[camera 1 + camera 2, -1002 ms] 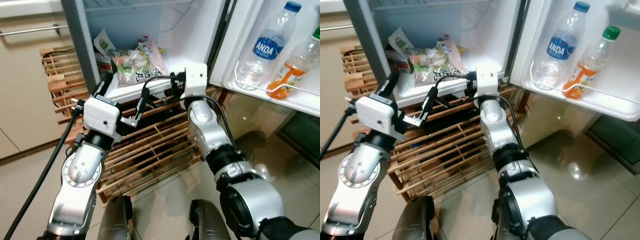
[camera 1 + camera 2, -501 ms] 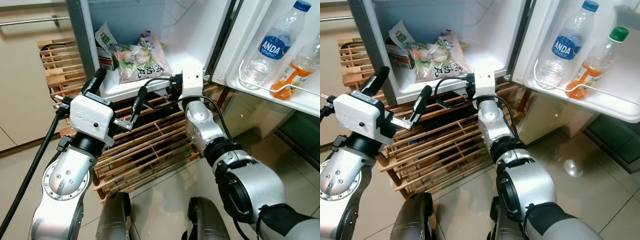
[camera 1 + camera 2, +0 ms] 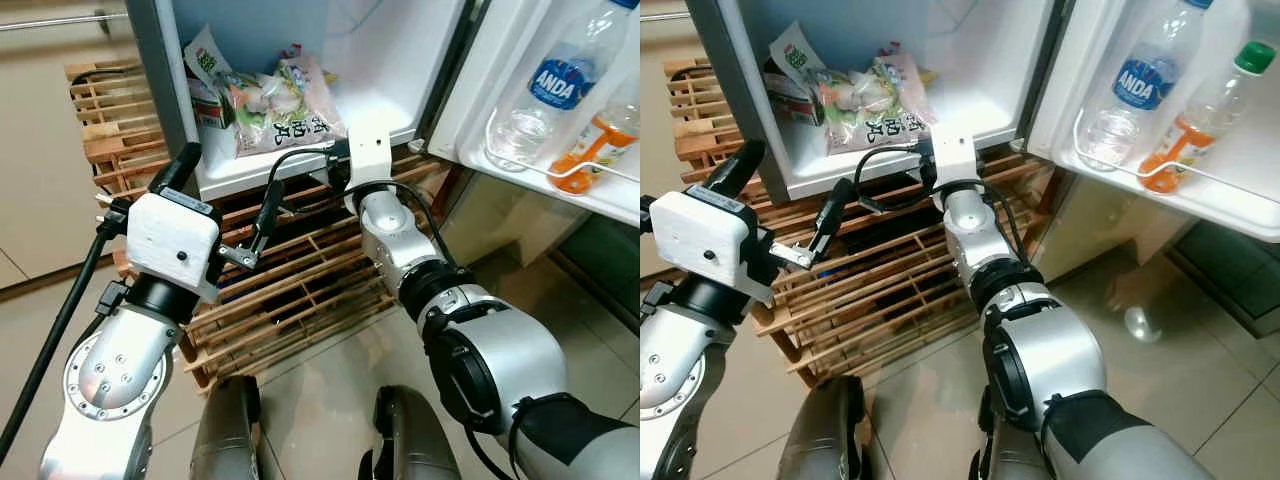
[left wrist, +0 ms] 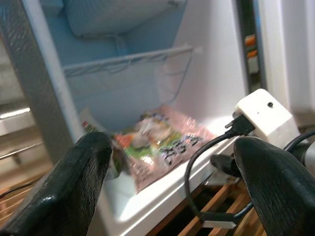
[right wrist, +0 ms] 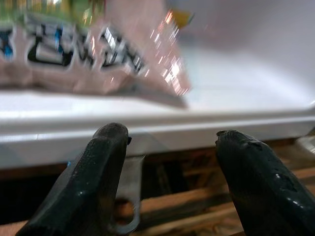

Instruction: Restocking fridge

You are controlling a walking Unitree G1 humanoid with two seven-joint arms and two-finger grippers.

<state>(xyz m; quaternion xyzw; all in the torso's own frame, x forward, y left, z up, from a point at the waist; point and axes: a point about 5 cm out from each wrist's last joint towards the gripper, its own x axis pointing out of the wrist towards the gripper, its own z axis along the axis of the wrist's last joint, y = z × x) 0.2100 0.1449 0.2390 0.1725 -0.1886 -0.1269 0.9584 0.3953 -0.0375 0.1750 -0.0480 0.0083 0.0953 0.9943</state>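
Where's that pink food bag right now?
The pink food bag lies on the fridge's white bottom shelf, toward its left side, beside a green-and-white packet.

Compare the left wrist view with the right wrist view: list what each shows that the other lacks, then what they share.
Left wrist alone: the wire shelf higher in the fridge, the right arm's white wrist housing with its black cable.
Right wrist alone: a metal tab with a hole below the fridge's bottom lip.
Shared: the pink snack bag on the fridge floor, and open black fingers.
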